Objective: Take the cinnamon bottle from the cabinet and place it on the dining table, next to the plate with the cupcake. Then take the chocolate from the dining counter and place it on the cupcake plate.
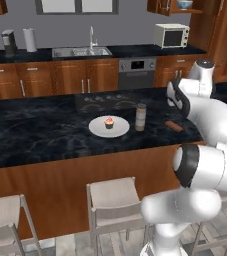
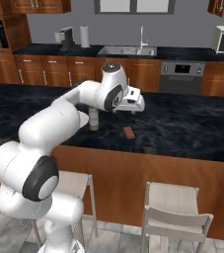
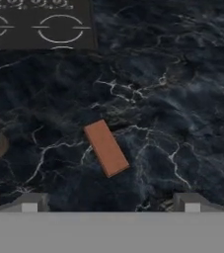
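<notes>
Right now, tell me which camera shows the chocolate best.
The hand view: the chocolate lies flat, whole and large, just ahead of the open gripper. Both base views show it as a small brown bar on the counter.

Bare counter (image 3: 182,99) around chocolate (image 3: 106,147); cinnamon bottle (image 1: 140,117) near.

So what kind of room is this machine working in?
A home kitchen, rendered rather than real by the look of it: a sink and microwave along the back counter, a cooktop set into the dark marble island, and stools pulled up to it.
</notes>
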Tool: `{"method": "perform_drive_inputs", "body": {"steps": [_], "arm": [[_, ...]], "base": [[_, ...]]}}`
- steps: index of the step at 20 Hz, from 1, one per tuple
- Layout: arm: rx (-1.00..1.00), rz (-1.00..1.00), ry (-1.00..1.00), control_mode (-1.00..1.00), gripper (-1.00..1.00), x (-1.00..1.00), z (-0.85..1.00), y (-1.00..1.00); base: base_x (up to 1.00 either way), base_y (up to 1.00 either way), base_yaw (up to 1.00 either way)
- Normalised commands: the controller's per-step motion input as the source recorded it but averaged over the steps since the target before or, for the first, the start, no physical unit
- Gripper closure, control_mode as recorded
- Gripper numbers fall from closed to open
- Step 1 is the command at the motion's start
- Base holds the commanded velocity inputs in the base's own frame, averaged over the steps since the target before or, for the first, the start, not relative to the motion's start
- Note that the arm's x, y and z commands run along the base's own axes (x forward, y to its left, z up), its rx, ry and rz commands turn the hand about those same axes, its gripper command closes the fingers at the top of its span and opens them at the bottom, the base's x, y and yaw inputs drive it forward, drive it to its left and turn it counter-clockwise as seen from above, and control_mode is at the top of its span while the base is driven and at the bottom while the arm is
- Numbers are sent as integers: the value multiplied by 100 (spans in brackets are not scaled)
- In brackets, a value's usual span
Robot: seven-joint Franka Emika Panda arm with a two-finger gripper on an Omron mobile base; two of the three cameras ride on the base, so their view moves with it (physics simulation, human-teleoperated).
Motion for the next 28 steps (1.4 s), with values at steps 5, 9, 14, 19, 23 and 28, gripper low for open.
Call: {"method": "perform_drive_inputs", "body": {"steps": [5, 9, 14, 19, 23, 28], "arm": [[0, 0, 22, -100, -100, 14, -87, -31], [0, 9, 3, -100, -100, 17, -33, -2], [0, 14, 6, -100, -100, 20, -38, -1], [0, 15, 1, -100, -100, 39, -34, 0], [1, 12, 2, -100, -100, 20, -28, 0], [0, 10, 6, -100, -100, 15, -27, -4]], "base": [[0, 0, 0], [0, 0, 0], [0, 0, 0], [0, 0, 0], [0, 0, 0], [0, 0, 0]]}}
